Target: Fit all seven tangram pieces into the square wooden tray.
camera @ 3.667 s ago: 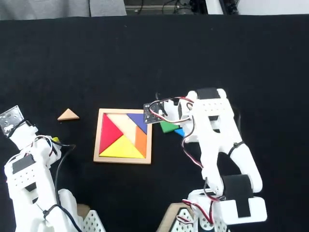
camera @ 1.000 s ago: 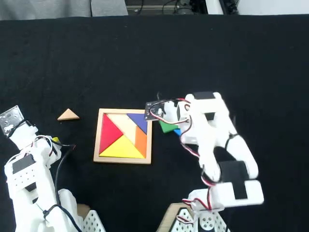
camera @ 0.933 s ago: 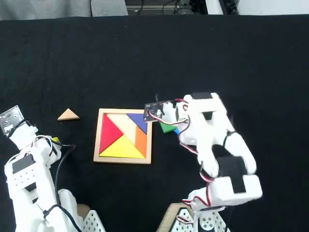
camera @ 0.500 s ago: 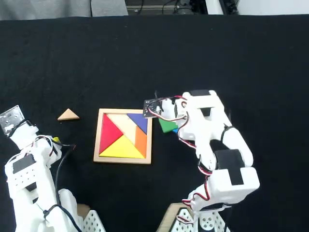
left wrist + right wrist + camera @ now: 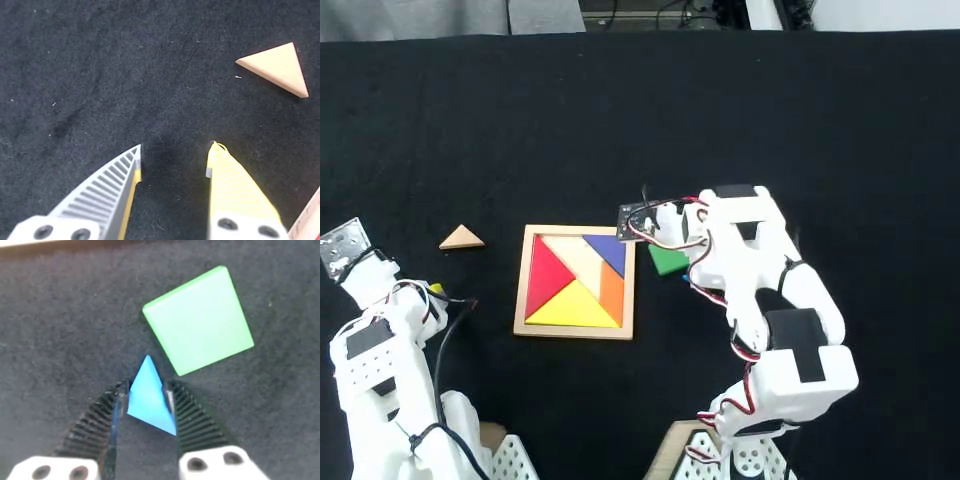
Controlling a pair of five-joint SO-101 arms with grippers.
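From above, the tray [image 5: 577,331] sits in the middle of the black counter [image 5: 620,120]. It has red, yellow, orange, purple and tan pieces in it. The green square [image 5: 667,260] lies just right of the tray. The right arm [image 5: 750,260] leans over that spot. A tan triangle [image 5: 461,238] lies well apart on the left. The left arm [image 5: 375,340] is at the near left corner.

In the left wrist view, the left jaws are wide and hold nothing. They hang over bare counter, and the tan triangle [image 5: 277,67] is a bit beyond them. This arm is far from the tray, so I think it is safe here.

In the right wrist view, the right jaws are narrow and press on both sides of the blue triangle [image 5: 148,397]. It looks like it lies flat on the counter. Its tip almost touches the green square [image 5: 199,320].

Here is what could go wrong. The triangle's sides slant, so a hard squeeze could make it pop out. It is thin, so it may tip when lifted. If the jaws push forward, they could bump the green square. If the piece comes in low, it could catch on the rim and push the tray.
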